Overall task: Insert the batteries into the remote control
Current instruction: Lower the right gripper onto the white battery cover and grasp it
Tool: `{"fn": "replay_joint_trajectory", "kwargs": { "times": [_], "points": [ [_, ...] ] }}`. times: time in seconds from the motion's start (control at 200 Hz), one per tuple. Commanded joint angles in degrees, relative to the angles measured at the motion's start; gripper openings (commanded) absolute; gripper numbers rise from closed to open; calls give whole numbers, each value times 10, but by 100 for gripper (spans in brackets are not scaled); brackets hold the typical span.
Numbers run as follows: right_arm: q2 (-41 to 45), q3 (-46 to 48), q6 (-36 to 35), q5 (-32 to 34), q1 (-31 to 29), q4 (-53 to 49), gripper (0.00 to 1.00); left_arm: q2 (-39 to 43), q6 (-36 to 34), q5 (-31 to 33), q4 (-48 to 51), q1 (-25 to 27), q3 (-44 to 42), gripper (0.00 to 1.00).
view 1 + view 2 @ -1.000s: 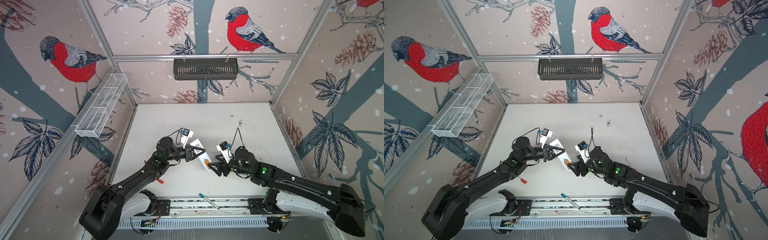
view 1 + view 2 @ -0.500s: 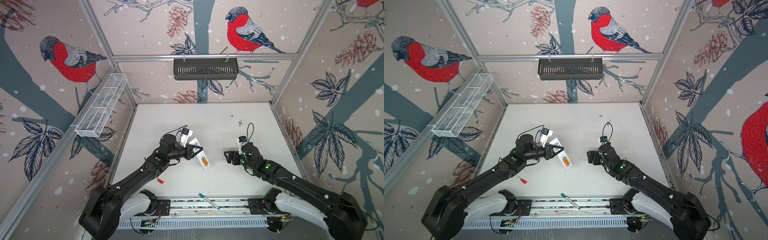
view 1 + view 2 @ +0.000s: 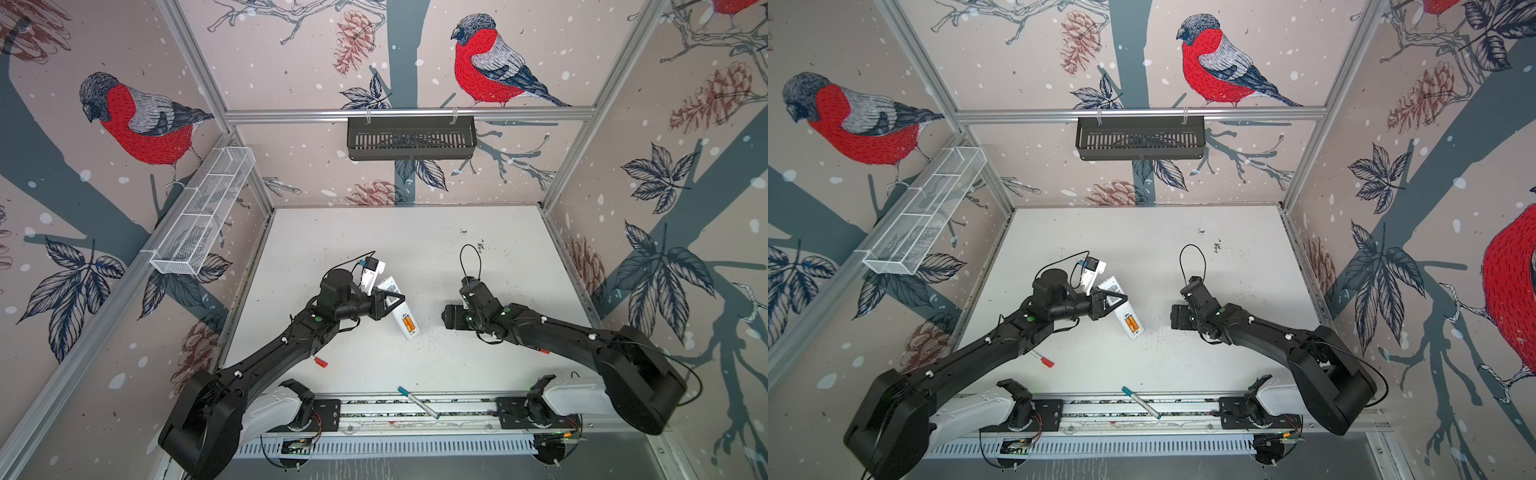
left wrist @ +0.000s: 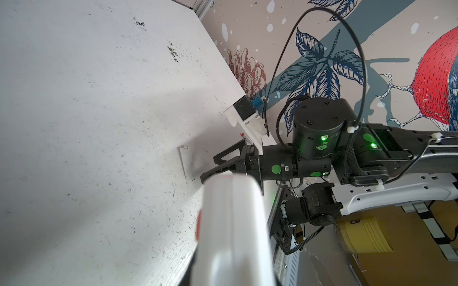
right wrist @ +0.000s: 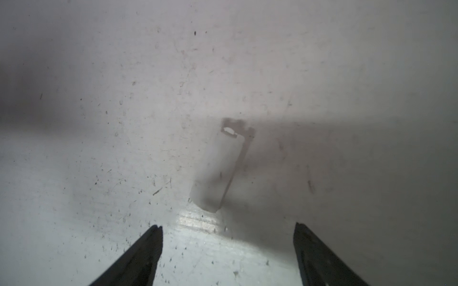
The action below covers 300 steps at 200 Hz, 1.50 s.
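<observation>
Remote control (image 3: 401, 312) in left end effector (image 3: 394, 299)

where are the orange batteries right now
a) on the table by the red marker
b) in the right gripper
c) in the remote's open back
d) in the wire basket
c: both batteries lie side by side in the open back of the remote, which the left gripper holds; the right gripper is open and empty.
</observation>
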<state>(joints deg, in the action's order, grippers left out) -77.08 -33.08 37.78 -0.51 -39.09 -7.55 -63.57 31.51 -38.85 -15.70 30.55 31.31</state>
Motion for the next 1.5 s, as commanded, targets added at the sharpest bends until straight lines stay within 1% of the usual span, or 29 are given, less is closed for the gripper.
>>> {"fn": "replay_joint_trajectory", "kwargs": {
  "times": [0.0,0.235,0.39,0.615,0.745,1.006,1.296,1.421,1.496],
  "points": [
    [-20,-11,7,-15,-7,37,85,4,-10,0,-4,1,-1,0],
    [-96,-53,0,-21,-18,56,86,5,-9,-2,-6,1,-1,0],
    [-146,-88,-8,-11,-31,55,86,14,-11,1,2,1,-2,0],
    [-221,-146,-13,49,-54,24,86,30,-11,4,8,1,-7,0],
    [-251,-173,-24,80,-66,-6,82,35,-12,5,13,1,-6,0],
    [-254,-180,-66,96,-68,-47,76,32,-14,5,11,1,-5,0],
    [-230,-154,-106,71,-66,-58,68,25,-11,7,6,1,-5,0],
    [-229,-153,-111,72,-63,-61,62,23,-11,6,7,1,-4,0],
    [-228,-152,-114,72,-61,-62,57,25,-11,7,8,1,-4,0]
  ]
}}
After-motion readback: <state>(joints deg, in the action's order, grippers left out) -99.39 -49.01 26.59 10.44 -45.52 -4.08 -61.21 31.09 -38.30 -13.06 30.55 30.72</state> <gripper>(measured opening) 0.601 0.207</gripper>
